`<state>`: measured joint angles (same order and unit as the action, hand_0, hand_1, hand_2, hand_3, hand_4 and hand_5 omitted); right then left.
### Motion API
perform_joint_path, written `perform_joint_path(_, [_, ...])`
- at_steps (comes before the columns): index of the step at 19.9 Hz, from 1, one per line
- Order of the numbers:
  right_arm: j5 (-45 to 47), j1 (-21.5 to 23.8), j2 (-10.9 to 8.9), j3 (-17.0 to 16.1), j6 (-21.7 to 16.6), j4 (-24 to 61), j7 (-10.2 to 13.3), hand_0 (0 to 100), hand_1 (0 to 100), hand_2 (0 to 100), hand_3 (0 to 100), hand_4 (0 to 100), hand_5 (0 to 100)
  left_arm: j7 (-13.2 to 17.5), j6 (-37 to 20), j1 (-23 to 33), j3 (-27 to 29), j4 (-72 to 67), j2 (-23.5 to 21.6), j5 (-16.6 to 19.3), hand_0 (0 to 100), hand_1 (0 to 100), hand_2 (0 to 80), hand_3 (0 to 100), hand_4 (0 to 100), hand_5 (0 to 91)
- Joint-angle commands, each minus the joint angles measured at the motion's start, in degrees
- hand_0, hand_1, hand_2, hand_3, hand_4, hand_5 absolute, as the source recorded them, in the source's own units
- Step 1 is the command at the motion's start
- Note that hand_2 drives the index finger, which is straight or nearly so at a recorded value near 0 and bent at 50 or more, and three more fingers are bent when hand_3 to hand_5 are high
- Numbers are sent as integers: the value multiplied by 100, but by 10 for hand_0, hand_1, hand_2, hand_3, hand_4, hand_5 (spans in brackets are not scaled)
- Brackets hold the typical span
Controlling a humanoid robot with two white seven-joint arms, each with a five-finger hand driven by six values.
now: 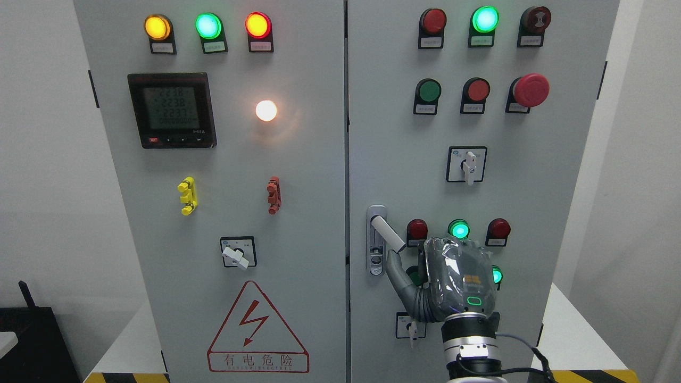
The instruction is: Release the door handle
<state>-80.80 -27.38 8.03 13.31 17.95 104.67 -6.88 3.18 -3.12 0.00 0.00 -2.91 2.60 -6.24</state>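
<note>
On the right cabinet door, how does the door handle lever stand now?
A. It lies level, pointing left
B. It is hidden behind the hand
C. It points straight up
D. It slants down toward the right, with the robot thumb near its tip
D: the door handle slants down to the right from its pivot, and the right hand has its thumb just under the tip.

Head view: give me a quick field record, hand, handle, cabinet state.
right hand: raised at the right door, below the handle lever, fingers curled closed, holding nothing
door handle: white lever swung out, angled down-right from its lock plate
contact: thumb tip close to the lever end; touching or not unclear
cabinet doors: both look shut
left arm: not in view
warning triangle: lower left door
</note>
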Motion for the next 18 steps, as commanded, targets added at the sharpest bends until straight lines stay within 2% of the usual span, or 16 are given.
perform_joint_path(1, [3, -30, -12, -74, -11, 1, -32, 503, 152, 970, 1000, 886, 978, -2, 5, -149, 97, 1, 3, 0, 120, 389, 0, 0, 0, 0])
perform_joint_path(18, [12, -92, -38, -197, -11, 19, -32, 501, 157, 970, 1000, 886, 978, -2, 5, -149, 97, 1, -5, 0, 120, 389, 0, 0, 0, 0])
